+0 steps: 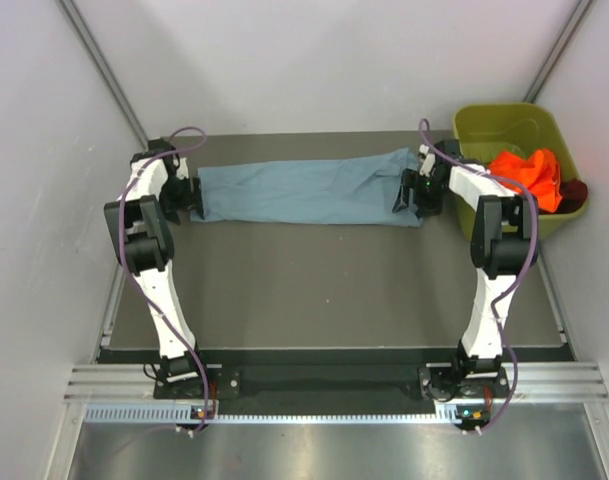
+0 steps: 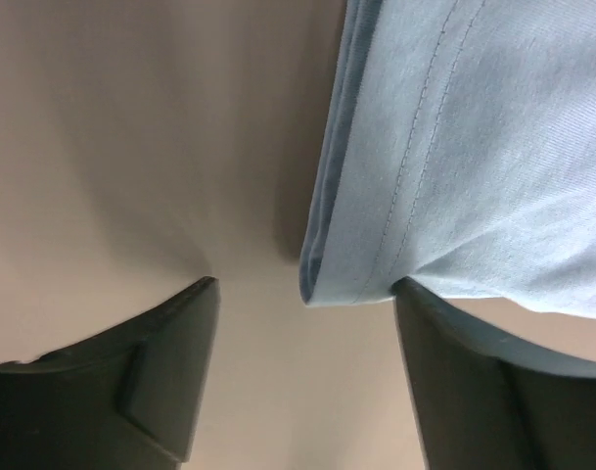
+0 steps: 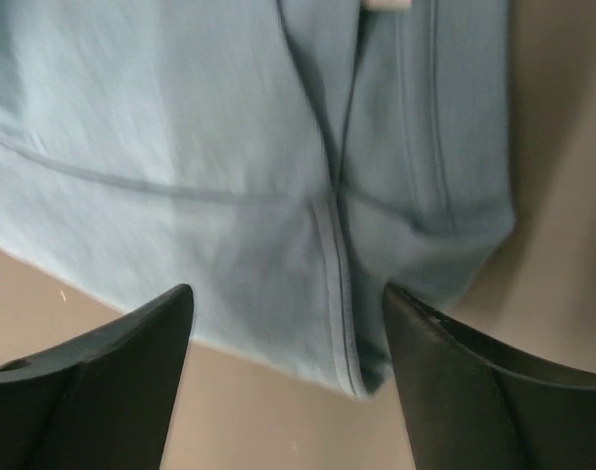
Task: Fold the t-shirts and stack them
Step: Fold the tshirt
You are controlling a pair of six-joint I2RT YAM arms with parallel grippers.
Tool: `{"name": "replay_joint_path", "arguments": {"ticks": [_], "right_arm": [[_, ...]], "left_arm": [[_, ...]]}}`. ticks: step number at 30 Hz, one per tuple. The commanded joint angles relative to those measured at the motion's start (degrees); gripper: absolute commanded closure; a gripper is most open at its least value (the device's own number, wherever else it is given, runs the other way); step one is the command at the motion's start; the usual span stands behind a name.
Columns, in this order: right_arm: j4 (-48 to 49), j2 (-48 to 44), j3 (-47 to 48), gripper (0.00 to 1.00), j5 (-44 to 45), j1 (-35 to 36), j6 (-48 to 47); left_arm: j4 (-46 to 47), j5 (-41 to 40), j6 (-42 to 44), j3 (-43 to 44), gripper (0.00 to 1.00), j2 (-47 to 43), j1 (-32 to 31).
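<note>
- While both arms reach over the far half of the bench (image 1: pixel 314 290), the blue shirt (image 1: pixel 304 192) lies flat on it as a long folded strip, running left to right between them.
- Left gripper (image 1: pixel 191 197) sits at the strip's left end, right gripper (image 1: pixel 412 196) at its right end.
- Left wrist view: fingers (image 2: pixel 170 372) spread wide, nothing pinched. A hemmed corner of the blue shirt sits in the gap, touching the finger on the view's right. Bare bench fills the rest of the gap.
- Right wrist view: fingers (image 3: pixel 131 372) also wide apart, nothing clamped. Blue cloth with a seam and a hem lies across the gap, with bench showing below its edge.
- Bin (image 1: pixel 504 115) stands at the far right corner, just beside the right arm.
- Orange shirt (image 1: pixel 529 170) is bunched inside the bin. Maroon shirt (image 1: pixel 575 190) is tucked at its right, mostly hidden.
- Neither touches the blue shirt.
</note>
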Motion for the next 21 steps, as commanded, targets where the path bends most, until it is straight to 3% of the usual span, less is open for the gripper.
{"name": "replay_joint_path", "arguments": {"ticks": [1,2,3,5,6,7,8,10,21], "right_arm": [[-2.3,-4.0,-3.2,0.29,-2.2,-0.8,-0.1],[-2.4,-4.5,-4.7,0.37,-2.9,-0.9,0.2],[-2.1,-4.8,-5.4,0.55,-3.4,-1.0,0.7],[-2.2,-5.4,-6.7,0.73,-3.8,-1.2,1.0],[-2.5,-5.5,-7.0,0.89,-3.6,-1.3,0.8],[-2.7,-5.9,-7.1,0.95,-3.2,-1.3,0.8],[-3.2,-6.0,-7.1,0.99,-3.1,-1.6,0.5],[-3.8,-6.3,-7.1,1.0,-1.6,-1.6,0.0],[-4.5,-4.1,-3.5,1.0,2.4,-4.8,-2.1]], "left_arm": [[0.0,-0.5,1.1,0.4,0.25,-0.9,0.1],[0.0,-0.3,0.9,0.4,0.29,-0.8,0.1],[-0.1,-0.2,0.8,0.2,0.39,-0.8,0.1],[-0.2,0.2,0.7,0.2,0.5,-0.7,0.0],[-0.5,0.4,0.8,0.0,0.58,-0.9,-0.1],[-0.5,0.5,0.7,-0.1,0.72,-1.1,-0.1],[-0.5,0.5,0.7,-0.4,0.8,-1.4,0.0],[-0.5,0.7,0.7,-1.5,1.0,-2.3,0.0],[-1.6,4.9,1.3,-11.4,1.0,-11.4,-0.1]]}}
